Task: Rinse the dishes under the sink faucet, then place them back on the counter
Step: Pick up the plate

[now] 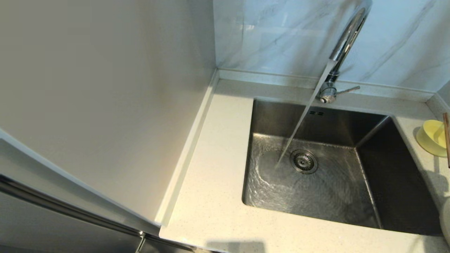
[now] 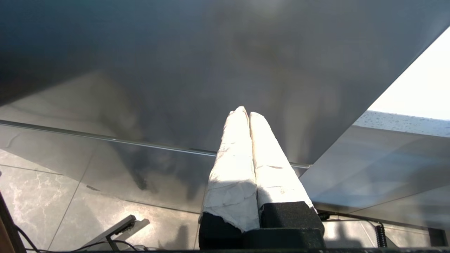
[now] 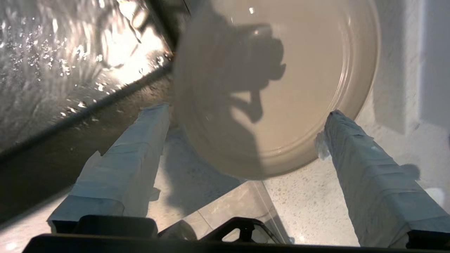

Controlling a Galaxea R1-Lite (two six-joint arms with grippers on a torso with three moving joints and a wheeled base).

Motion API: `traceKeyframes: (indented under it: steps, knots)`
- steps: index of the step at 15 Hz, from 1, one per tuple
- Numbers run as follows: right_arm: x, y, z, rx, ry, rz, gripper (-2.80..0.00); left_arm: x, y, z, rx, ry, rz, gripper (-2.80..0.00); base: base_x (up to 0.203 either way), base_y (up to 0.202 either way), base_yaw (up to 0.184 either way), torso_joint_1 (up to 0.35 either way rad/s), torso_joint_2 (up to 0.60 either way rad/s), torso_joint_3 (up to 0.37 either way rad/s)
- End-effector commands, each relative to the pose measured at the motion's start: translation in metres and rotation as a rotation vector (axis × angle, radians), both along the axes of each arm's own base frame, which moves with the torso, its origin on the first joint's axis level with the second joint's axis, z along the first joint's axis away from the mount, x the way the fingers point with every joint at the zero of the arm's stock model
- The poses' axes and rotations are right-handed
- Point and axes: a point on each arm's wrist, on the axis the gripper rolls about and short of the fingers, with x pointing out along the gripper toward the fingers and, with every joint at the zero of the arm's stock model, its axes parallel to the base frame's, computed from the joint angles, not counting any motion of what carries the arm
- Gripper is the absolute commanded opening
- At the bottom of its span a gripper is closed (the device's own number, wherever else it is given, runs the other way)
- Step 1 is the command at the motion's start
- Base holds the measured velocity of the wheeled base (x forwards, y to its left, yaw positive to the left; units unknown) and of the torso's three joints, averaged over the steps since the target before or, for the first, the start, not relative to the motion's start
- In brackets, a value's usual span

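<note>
A: What do you see on your side?

B: From the head camera I see the faucet (image 1: 346,38) running. The water falls in a slanted stream into the sink (image 1: 393,168) and lands just beside the drain (image 1: 303,161); the basin floor is rippled with water. The lever (image 1: 346,90) at the tap base points toward the right.

A: And the dishes?

B: The bowl (image 1: 430,137) is on the counter (image 1: 211,168) to the right of the sink, standing upright. The chopsticks (image 1: 447,138) lie at the frame edge, across the bowl. Only a small pale curve shows at the lower right edge in the head view; I cannot tell from there what it is.

A: Where is your right gripper?

B: I have the right gripper (image 3: 246,123) over the plate (image 3: 277,84), with its fingers spread wide. One finger (image 3: 147,140) is on the sink side of the rim, the other (image 3: 351,140) on the counter side. The plate rests on the counter, with its edge out over the sink wall. I cannot tell if the fingertips touch the rim.

A: The left one?

B: The left gripper (image 2: 248,113) is parked low, in front of a grey cabinet panel (image 2: 175,70), with the fingers pressed together and nothing between them. The floor tiles (image 2: 45,196) show below it.
</note>
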Motion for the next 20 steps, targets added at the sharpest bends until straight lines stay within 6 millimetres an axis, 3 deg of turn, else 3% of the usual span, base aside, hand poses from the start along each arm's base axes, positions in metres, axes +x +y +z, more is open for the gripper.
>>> traceKeyframes:
  steps: [1,5,7,20]
  knots:
    - [-0.021,0.010,-0.018,-0.017,-0.029,-0.006,0.00,0.000,0.000,0.000,0.000,0.000,0.000,-2.80,0.000,0.000,0.000,0.000,0.00,0.000]
    - [-0.027,0.013,-0.058,-0.041,-0.085,-0.014,0.00,0.000,0.000,0.000,0.000,0.000,0.000,-2.80,0.000,0.000,0.000,0.000,0.00,0.000]
    - [-0.024,0.012,-0.069,-0.043,-0.099,-0.010,0.00,0.000,0.000,0.000,0.000,0.000,0.000,-2.80,0.000,0.000,0.000,0.000,0.00,0.000]
    - [-0.011,0.006,-0.087,0.008,-0.044,0.010,0.00,0.000,0.000,0.000,0.000,0.000,0.000,-2.80,0.000,0.000,0.000,0.000,0.00,0.000]
